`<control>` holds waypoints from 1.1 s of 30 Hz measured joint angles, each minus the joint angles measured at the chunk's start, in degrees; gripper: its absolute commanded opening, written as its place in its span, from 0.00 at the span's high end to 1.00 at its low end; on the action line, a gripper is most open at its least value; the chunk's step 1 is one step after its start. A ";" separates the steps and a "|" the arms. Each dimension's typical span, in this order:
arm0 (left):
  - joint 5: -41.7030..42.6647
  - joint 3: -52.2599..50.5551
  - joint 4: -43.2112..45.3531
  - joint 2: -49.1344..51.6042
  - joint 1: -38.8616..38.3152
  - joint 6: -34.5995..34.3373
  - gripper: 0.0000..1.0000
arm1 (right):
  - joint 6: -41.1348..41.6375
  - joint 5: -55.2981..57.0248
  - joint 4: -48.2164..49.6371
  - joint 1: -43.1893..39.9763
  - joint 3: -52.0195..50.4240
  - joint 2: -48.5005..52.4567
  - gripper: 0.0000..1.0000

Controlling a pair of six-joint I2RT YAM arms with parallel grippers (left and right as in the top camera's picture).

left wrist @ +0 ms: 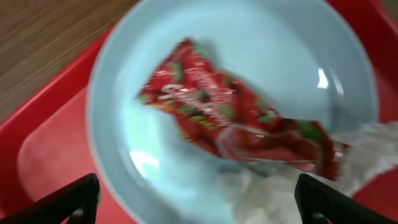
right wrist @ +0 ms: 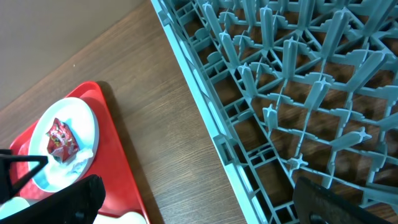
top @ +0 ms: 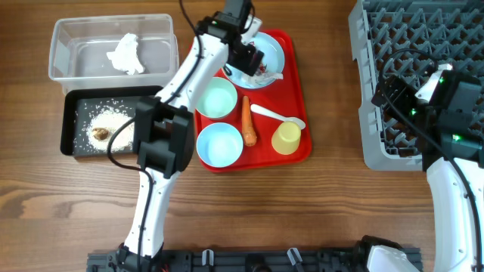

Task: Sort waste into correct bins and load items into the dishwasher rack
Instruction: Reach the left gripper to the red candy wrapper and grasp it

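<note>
Wrapper: I see the small red wrapper (left wrist: pixel 233 118) lying crumpled on the pale blue plate (left wrist: pixel 267 50). Its right end lies over a white tissue scrap (left wrist: pixel 273 196).
Plate: at the far end of the red tray (top: pixel 299 83).
Wrapper to left jaws: between and ahead of the two tips, touching neither.
Left jaws: spread wide, gripping nothing, hanging above the plate.
Right jaws: spread wide too, nothing between them, over the edge of the dishwasher rack (right wrist: pixel 298 93), well apart from the tray.
Rest of tray: pale green bowl (top: pixel 217 98), light blue bowl (top: pixel 219 143), carrot piece (top: pixel 248 121), white spoon (top: pixel 276 115), yellow cup (top: pixel 287 137).
Bins: the clear tub (top: pixel 68 34) holds a crumpled tissue (top: pixel 127 54). The black tray (top: pixel 69 125) holds rice grains (top: pixel 113 119) and a brown lump (top: pixel 100 134).
Bench (top: pixel 318 219): brown wood grain.
</note>
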 measured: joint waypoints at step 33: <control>6.99 0.00 7.96 4.52 -1.64 1.84 0.08 | 0.00 0.00 -0.02 0.00 0.00 0.00 0.00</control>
